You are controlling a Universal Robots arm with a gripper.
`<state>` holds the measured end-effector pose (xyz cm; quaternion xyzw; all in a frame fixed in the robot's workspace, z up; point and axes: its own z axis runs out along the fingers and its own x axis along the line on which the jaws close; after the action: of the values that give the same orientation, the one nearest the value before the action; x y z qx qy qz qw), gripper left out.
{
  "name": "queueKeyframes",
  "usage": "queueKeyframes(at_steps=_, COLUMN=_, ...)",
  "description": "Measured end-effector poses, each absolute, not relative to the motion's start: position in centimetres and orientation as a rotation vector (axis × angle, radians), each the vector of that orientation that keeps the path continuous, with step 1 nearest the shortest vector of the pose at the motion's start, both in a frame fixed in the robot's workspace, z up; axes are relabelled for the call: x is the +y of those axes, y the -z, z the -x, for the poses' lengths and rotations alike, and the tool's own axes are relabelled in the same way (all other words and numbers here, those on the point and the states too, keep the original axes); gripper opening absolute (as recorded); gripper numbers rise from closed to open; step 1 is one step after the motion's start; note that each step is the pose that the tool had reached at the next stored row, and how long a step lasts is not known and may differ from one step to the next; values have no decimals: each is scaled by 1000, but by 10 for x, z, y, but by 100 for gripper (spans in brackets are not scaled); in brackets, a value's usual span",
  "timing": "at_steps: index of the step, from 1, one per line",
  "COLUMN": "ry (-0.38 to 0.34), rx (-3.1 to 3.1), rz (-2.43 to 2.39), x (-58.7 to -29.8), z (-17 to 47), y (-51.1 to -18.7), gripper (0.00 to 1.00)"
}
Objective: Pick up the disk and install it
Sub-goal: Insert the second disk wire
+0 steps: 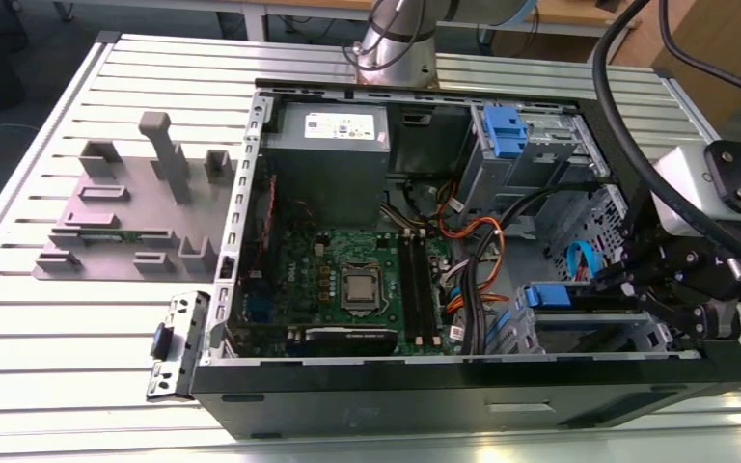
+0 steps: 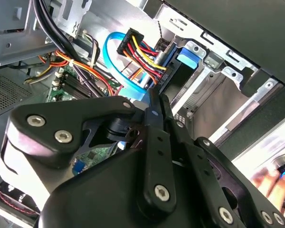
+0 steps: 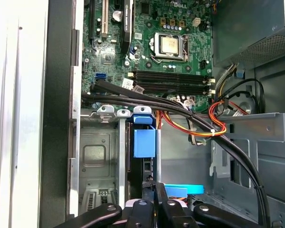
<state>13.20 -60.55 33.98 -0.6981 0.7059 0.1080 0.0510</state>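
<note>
The disk point(image 1: 562, 295) stands on edge in the lower drive bay of the open computer case point(image 1: 474, 386), at the exterior view's right, its blue caddy tab facing up. Both wrist views show that blue tab point(image 3: 144, 142) point(image 2: 186, 58) at the mouth of the metal bay, with the dark body below it. My gripper point(image 1: 644, 291) hangs over the bay. Its black fingers are almost shut, most likely with something thin between them point(image 2: 154, 97) point(image 3: 157, 187), right at the disk's exposed edge. Whether it is the disk they hold I cannot tell.
A second blue caddy point(image 1: 505, 130) sits in the upper bay beside the grey power supply point(image 1: 329, 130). Black, orange and red cables point(image 3: 199, 118) and a blue data cable point(image 2: 115, 61) cross beside the bay. A grey fixture point(image 1: 139, 203) and a metal bracket point(image 1: 178, 345) lie on the slotted table.
</note>
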Motion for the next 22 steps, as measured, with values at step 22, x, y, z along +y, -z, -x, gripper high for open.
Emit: queueKeyframes(at_steps=22, ry=-327, rx=2149, rz=2125, x=-601, z=-132, y=-340, gripper=30)
